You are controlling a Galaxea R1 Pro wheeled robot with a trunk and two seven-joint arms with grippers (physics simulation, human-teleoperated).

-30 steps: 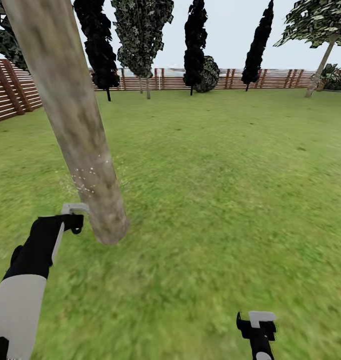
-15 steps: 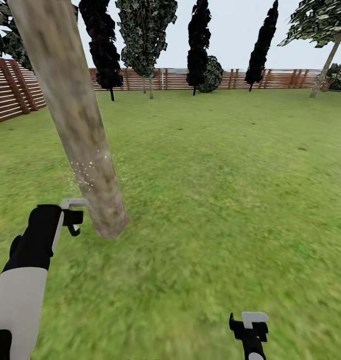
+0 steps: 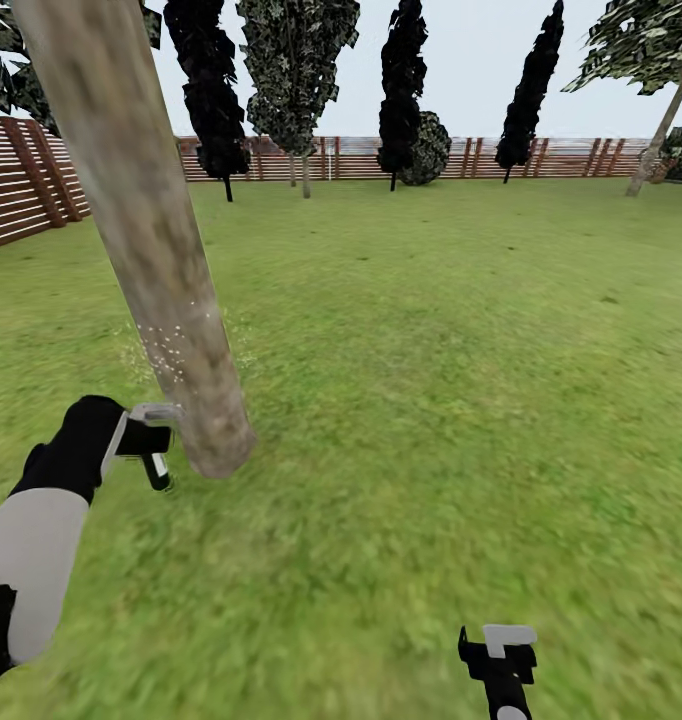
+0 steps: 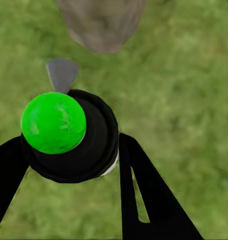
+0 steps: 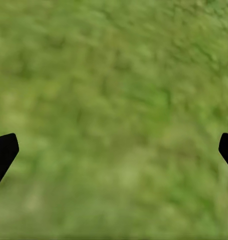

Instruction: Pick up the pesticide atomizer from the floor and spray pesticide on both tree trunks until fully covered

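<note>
Left gripper [image 4: 73, 155] holds atomizer at trunk base.
Right gripper [image 5: 114, 150] near right, jaws wide apart, empty over grass [image 3: 431, 400]. Left jaws clamp pesticide atomizer [image 4: 68, 135] just beside tree trunk [image 3: 141, 220]; white specks [image 3: 171, 345] on bark. Fence [image 3: 381, 158] far.

Mottled grey-beige tree trunk [image 3: 151, 250], green grass [image 3: 431, 400], brown slatted fence [image 3: 21, 185], green-topped black atomizer [image 4: 68, 135].

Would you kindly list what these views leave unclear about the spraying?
- Tree trunk: its crown is cut off by the head view's top edge; its far side faces away.
- Pesticide atomizer: label unseen in the left wrist view, end-on between the left gripper fingers.
- Spray coverage: specks too small to judge.
</note>
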